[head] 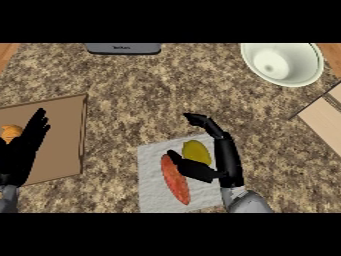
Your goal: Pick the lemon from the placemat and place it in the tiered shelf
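The lemon [196,151] lay on the white placemat [152,182], close to a red sausage-like item [176,181]. The right hand [225,159] stood beside it, fingers spread, thumb at its near side, holding nothing. Doing this well meant curling round the lemon alone, clear of the red item. The left hand [18,150] rested open at left.
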`<state>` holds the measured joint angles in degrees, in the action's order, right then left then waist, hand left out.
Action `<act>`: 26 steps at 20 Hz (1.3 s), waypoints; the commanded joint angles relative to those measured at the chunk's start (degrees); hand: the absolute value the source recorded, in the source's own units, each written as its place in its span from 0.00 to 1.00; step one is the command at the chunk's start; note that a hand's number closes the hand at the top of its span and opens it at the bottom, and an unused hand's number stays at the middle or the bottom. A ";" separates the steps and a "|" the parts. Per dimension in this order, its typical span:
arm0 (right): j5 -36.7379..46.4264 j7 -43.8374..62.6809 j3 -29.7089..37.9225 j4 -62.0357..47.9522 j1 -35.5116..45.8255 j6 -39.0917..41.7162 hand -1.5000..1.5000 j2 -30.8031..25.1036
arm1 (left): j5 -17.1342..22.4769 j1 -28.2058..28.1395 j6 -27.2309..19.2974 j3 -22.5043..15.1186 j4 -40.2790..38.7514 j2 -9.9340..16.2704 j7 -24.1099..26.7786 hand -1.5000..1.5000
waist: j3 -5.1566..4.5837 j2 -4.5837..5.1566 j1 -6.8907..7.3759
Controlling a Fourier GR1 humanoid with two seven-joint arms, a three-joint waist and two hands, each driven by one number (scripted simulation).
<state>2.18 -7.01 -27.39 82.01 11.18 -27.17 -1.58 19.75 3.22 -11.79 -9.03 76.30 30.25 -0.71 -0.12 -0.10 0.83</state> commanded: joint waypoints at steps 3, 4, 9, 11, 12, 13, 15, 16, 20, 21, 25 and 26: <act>14.97 16.35 -7.90 7.29 -2.10 -7.34 0.00 -2.56 | 1.17 -2.94 2.04 1.35 3.73 0.67 -1.59 0.50 | 0.05 -0.31 -0.87; 18.16 21.99 -8.39 9.51 -0.73 -6.71 0.00 -5.30 | 0.88 -4.56 1.62 1.39 3.68 0.64 -0.16 0.50 | -0.05 -0.61 -0.96; 26.28 38.49 -7.73 14.27 2.29 3.18 0.00 -15.09 | 2.58 -5.23 3.94 3.61 2.57 1.93 0.62 0.50 | -0.18 -0.72 -1.41; 27.64 43.18 -9.72 15.62 3.61 9.35 0.00 -17.23 | 1.87 -5.75 2.83 2.53 2.47 -0.22 1.19 0.50 | -0.13 -0.49 -1.22; 27.86 46.49 -11.13 17.23 5.26 13.11 0.00 -17.53 | 1.69 -3.87 2.51 2.81 3.97 1.39 -1.57 0.50 | -0.10 -0.56 -1.25; 26.40 48.49 -11.44 16.89 7.06 17.04 0.00 -17.68 | 1.74 -3.72 3.51 3.36 2.07 1.88 -0.84 0.50 | -0.11 -0.28 -0.99; 24.75 49.24 -13.54 16.92 8.31 24.82 0.00 -21.51 | 1.72 -3.62 3.65 3.14 1.53 0.78 0.49 0.50 | -0.14 -0.15 -0.79; 25.35 51.27 -15.88 18.37 7.53 26.80 0.00 -21.47 | 0.62 -4.16 2.18 1.95 3.83 0.54 -1.14 0.50 | -0.03 -0.33 -0.73; 24.66 58.65 -15.91 16.20 14.85 35.47 0.00 -16.98 | 1.38 -4.72 4.53 3.59 2.80 0.66 0.41 0.50 | 0.05 0.01 -0.13; 22.61 55.48 -13.24 16.25 14.92 37.98 0.00 -20.77 | 2.38 -1.05 6.12 5.62 1.11 2.89 -1.76 0.50 | 0.08 0.11 -0.64; 27.60 63.10 -16.54 12.52 17.54 40.56 0.00 -12.13 | 0.11 -5.66 5.25 4.55 3.35 0.08 0.58 0.50 | 0.09 0.03 -0.01; 26.12 60.49 -13.16 14.17 16.30 43.24 0.00 -14.24 | -0.89 -5.26 4.59 4.44 2.57 -2.23 1.22 0.50 | 0.11 0.05 -0.46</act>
<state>27.85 51.45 -42.17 97.62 25.77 10.67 -18.05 20.20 -0.14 -6.96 -4.77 77.94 30.28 -0.83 -0.06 -0.09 0.30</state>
